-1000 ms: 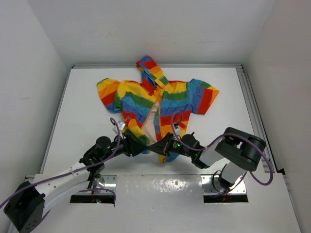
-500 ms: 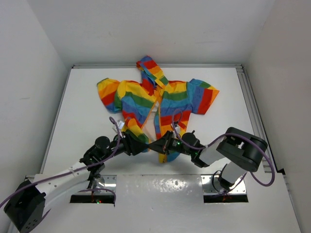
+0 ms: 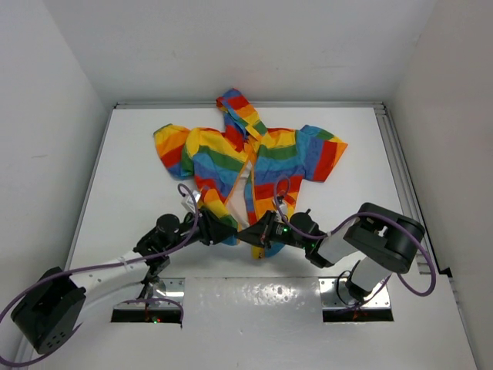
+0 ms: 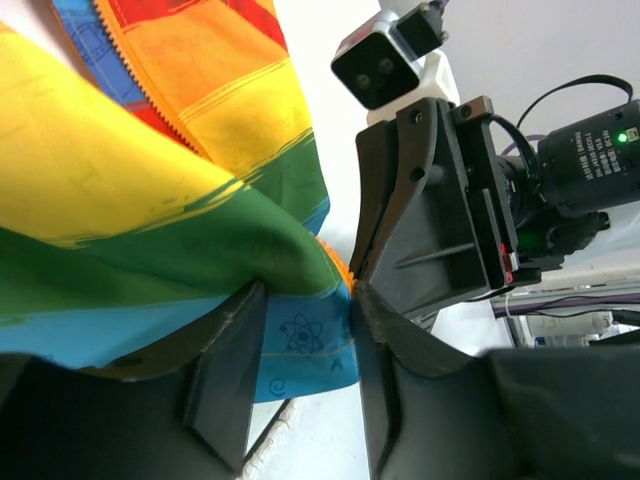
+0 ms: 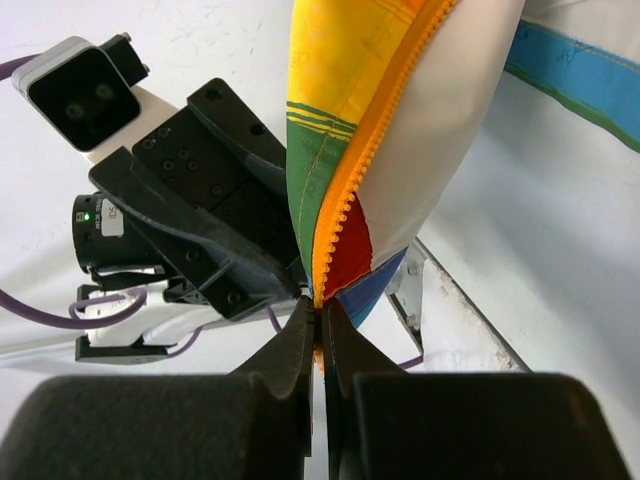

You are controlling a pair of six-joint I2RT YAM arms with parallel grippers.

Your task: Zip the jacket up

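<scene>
The rainbow-striped jacket (image 3: 266,154) lies front up on the white table (image 3: 123,177), its front open down the middle. Both grippers meet at its near hem. My left gripper (image 3: 229,233) (image 4: 308,335) stands open, and the blue hem strip (image 4: 300,345) of the left front panel lies flat between its fingers. Directly facing it, my right gripper (image 3: 249,234) (image 5: 320,322) is shut on the bottom end of the orange zipper trim (image 5: 352,200) of the left panel, lifting that corner so the pale lining (image 5: 450,110) shows.
The table's raised rail (image 3: 397,162) runs along the right side, and white walls enclose the back and sides. The arm bases and metal mounting plates (image 3: 358,297) sit at the near edge. Purple cables (image 3: 185,202) loop over both wrists close to the hem.
My left gripper has edged right toward the right gripper and its jaws have narrowed around the hem. The right gripper kept its hold on the zipper trim.
</scene>
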